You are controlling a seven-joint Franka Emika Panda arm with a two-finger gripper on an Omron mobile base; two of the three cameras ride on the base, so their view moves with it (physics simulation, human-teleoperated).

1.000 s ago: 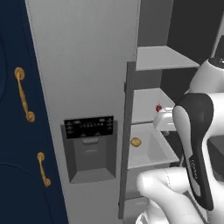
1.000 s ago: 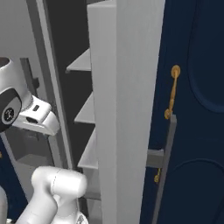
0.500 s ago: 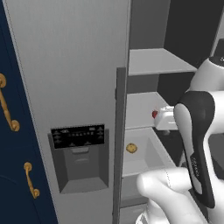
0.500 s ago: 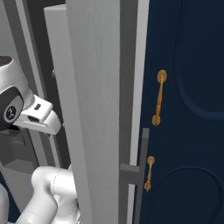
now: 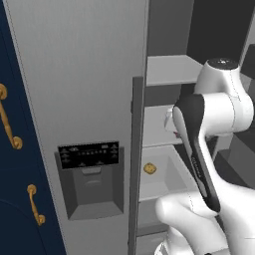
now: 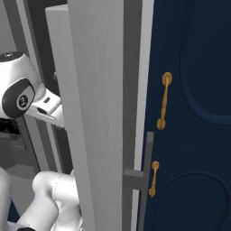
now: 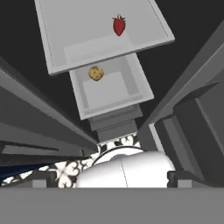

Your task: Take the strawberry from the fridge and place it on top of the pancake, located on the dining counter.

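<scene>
Base shifted; strawberry [image 7: 119,25] (shelved) beyond fingers.

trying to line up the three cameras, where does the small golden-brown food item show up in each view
Left base view: the golden-brown food item lies in the lower fridge drawer, right of the door's vertical handle.
Right base view: not in this picture; the fridge door blocks the inside.
Hand view: upper left of centre, in the drawer just below the shelf bearing the strawberry.
Shared landmark: the grey fridge door.
</scene>
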